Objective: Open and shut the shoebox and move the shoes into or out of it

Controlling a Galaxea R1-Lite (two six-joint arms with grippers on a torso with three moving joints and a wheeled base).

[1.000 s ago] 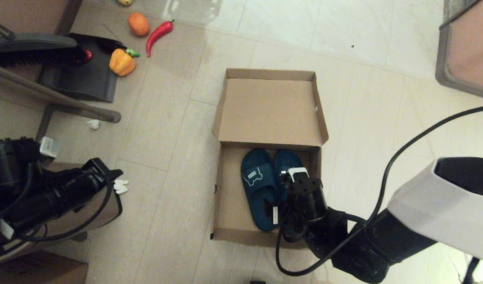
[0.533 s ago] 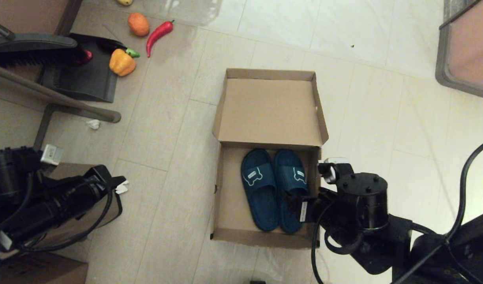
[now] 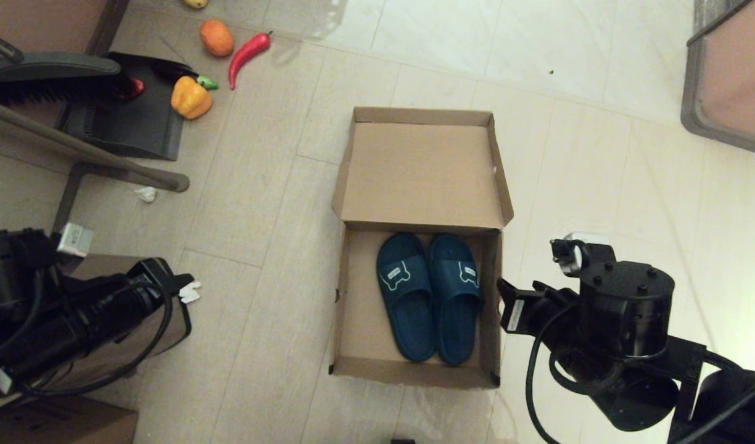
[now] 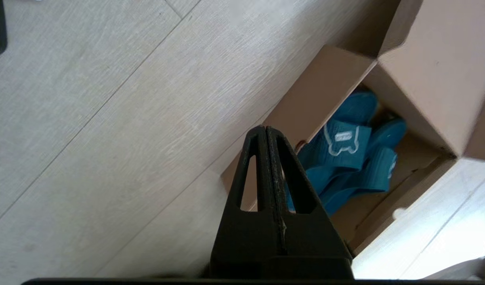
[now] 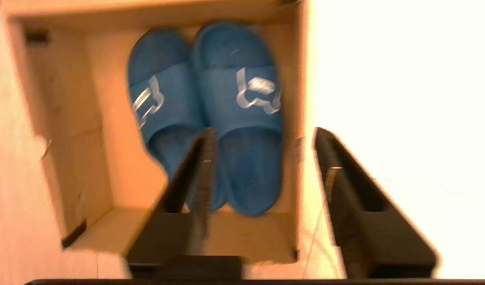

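Note:
The brown cardboard shoebox [image 3: 359, 296] stands open on the floor, its lid [image 3: 420, 169] folded back behind it. Both navy slide sandals lie side by side inside, the left shoe [image 3: 405, 296] and the right shoe [image 3: 456, 296], straps with white emblems up. My right gripper [image 5: 264, 132] is open and empty, hovering above and just right of the box's right wall; its arm [image 3: 624, 308] is right of the box. My left gripper [image 4: 264, 128] is shut on nothing, parked left of the box on its arm [image 3: 75, 308]. The shoes [image 4: 341, 146] show past it.
Toy vegetables lie at the far left: an orange [image 3: 216, 37], a red chili [image 3: 248, 52], a yellow pepper [image 3: 191, 97], beside a black dustpan [image 3: 131, 117]. A darker carton [image 3: 57, 425] sits under my left arm. A brown framed object [image 3: 732, 80] stands far right.
My right gripper has pulled back from over the right shoe, out of the box, to the box's right side. Both shoes stay in the box. The left arm barely moved.

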